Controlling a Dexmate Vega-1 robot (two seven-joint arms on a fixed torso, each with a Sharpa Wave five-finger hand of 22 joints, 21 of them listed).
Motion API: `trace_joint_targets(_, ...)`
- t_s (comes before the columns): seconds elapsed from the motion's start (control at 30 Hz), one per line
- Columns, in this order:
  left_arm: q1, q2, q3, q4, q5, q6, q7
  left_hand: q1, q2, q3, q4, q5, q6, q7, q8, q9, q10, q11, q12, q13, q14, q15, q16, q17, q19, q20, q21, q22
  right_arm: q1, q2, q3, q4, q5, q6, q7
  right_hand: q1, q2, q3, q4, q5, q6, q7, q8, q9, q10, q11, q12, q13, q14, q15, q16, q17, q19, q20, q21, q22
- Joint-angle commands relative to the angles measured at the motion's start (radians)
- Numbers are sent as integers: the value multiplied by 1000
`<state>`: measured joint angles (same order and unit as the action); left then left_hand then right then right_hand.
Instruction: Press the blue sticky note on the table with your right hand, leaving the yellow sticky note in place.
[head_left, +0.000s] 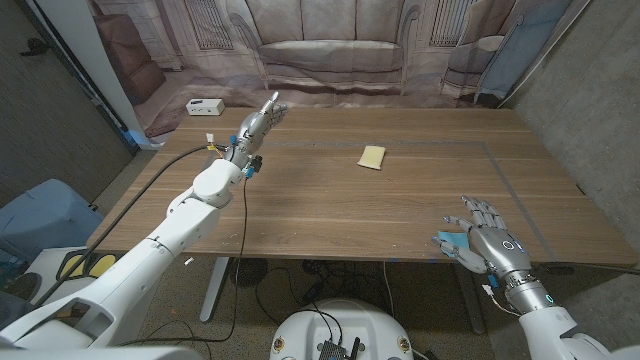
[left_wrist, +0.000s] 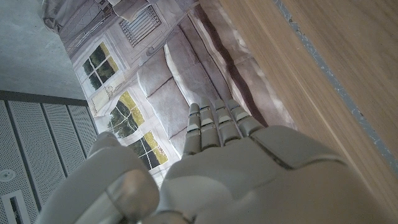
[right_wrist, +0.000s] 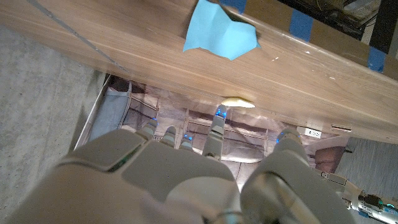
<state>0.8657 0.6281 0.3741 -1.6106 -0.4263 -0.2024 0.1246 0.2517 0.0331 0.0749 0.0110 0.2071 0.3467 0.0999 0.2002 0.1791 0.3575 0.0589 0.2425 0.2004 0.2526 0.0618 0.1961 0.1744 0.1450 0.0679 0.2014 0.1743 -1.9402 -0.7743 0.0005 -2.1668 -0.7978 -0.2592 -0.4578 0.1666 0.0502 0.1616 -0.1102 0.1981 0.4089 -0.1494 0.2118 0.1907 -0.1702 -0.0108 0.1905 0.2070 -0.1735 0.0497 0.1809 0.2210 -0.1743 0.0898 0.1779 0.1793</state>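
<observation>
Near the front right edge of the wooden table (head_left: 330, 215), the creased blue paper sticky note (head_left: 449, 243) lies just beside the right hand (head_left: 488, 243), whose fingers are spread and hold nothing. Thin, light and curled, it will likely slide or crumple, so press flat on its middle. The yellow paper sticky note (head_left: 372, 156) lies well apart; the left hand (head_left: 256, 125) is open too.

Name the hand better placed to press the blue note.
Right: the right hand hovers beside the blue sticky note near the table's front edge, while the left hand hangs at the far left corner.
</observation>
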Motion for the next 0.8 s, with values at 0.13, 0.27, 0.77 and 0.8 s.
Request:
trace_joint_targets(0.13, -9, 0, 0, 11, -4, -4, -8, 5, 14, 5, -7, -1, 9, 3, -3, 2, 8, 4, -5, 1, 10, 1, -2, 6, 6, 1, 1, 5, 42, -43, -74, 27, 51, -67, -8, -1, 13, 11, 2, -6, 25, -7, 10, 3, -24, -4, 8, 3, -171, -6, 5, 3, -72, -8, 5, 5)
trace_joint_targets(0.27, -9, 1, 0, 10, -6, 1, -7, 6, 15, 6, -7, -1, 9, 2, -3, 2, 10, 5, -5, 1, 10, 1, -3, 6, 7, 1, 1, 5, 50, -58, -93, 25, 60, -86, -11, 0, 17, 13, 1, -7, 42, -10, 14, 3, -24, -6, 11, 2, -172, -6, 7, 2, -80, -5, 6, 5)
trace_joint_targets(0.77, -9, -4, 2, 15, -10, 8, -1, 8, 19, 7, -9, -2, 13, 2, -3, 2, 14, 6, -6, 1, 13, 2, -3, 6, 6, 3, 0, 6, 86, -118, -149, 36, 111, -136, -24, 6, 27, 20, -2, -8, 64, -14, 16, 2, -20, -10, 18, 2, -165, -5, 13, 1, -84, -11, 12, 4)
trace_joint_targets(0.8, -10, -4, 3, 17, -10, 8, -3, 8, 19, 7, -9, -2, 14, 3, -2, 2, 14, 6, -6, 1, 13, 1, -3, 6, 6, 2, -1, 6, 89, -123, -151, 37, 115, -138, -23, 6, 27, 21, -2, -8, 64, -14, 16, 2, -19, -10, 18, 2, -165, -5, 13, 1, -83, -12, 12, 4)
